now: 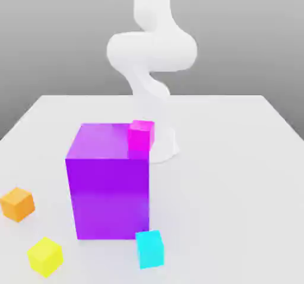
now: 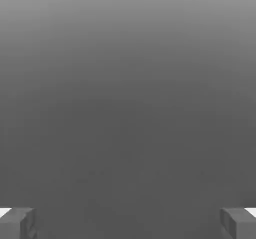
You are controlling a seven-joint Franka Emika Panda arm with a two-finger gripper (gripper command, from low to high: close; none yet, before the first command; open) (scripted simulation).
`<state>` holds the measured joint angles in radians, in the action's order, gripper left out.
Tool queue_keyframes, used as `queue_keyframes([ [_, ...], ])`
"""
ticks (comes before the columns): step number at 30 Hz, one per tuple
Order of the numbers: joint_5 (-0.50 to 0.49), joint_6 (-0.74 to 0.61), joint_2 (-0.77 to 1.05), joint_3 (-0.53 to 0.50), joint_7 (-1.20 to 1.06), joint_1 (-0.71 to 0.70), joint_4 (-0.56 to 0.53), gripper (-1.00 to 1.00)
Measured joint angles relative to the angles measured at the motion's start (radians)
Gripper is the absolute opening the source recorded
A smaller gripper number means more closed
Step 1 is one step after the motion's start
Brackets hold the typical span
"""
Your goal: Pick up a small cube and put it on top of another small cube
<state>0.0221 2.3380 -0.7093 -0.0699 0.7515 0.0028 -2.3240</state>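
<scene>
The small orange cube (image 1: pixel 18 204) lies on the white table (image 1: pixel 237 176) near the exterior view's left edge. A small yellow cube (image 1: pixel 45 256) sits in front of it, and a small cyan cube (image 1: pixel 149 248) rests by the front corner of the big purple block (image 1: pixel 110 182). A small magenta cube (image 1: pixel 141 135) stands on top of the block at its right edge. The white arm (image 1: pixel 151 51) rises from its base behind the block and leaves the picture at the top. In the hand view my gripper (image 2: pixel 128 223) is open, its grey fingertips (image 2: pixel 17 222) far apart with only plain grey background between them.
The big purple block stands in the table's middle, between the arm's base (image 1: pixel 166 146) and the cubes at the front. Bare table stretches across the exterior view's right half.
</scene>
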Motion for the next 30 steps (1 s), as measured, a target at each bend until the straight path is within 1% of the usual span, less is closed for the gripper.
queue_keyframes([
  [11,0.133,0.169,0.401,-0.303,-0.241,-0.01,-0.107,0.0],
  [16,0.216,0.243,0.586,-0.402,-0.365,-0.05,-0.154,0.0],
  [18,0.246,0.272,0.659,-0.431,-0.413,-0.092,-0.173,0.0],
  [21,0.277,0.318,0.765,-0.453,-0.474,-0.158,-0.202,0.0],
  [25,0.279,0.386,0.895,-0.488,-0.526,-0.222,-0.241,0.0],
  [27,0.323,0.422,0.953,-0.463,-0.568,-0.258,-0.238,0.0],
  [30,0.417,0.478,1.037,-0.381,-0.641,-0.326,-0.218,0.0],
])
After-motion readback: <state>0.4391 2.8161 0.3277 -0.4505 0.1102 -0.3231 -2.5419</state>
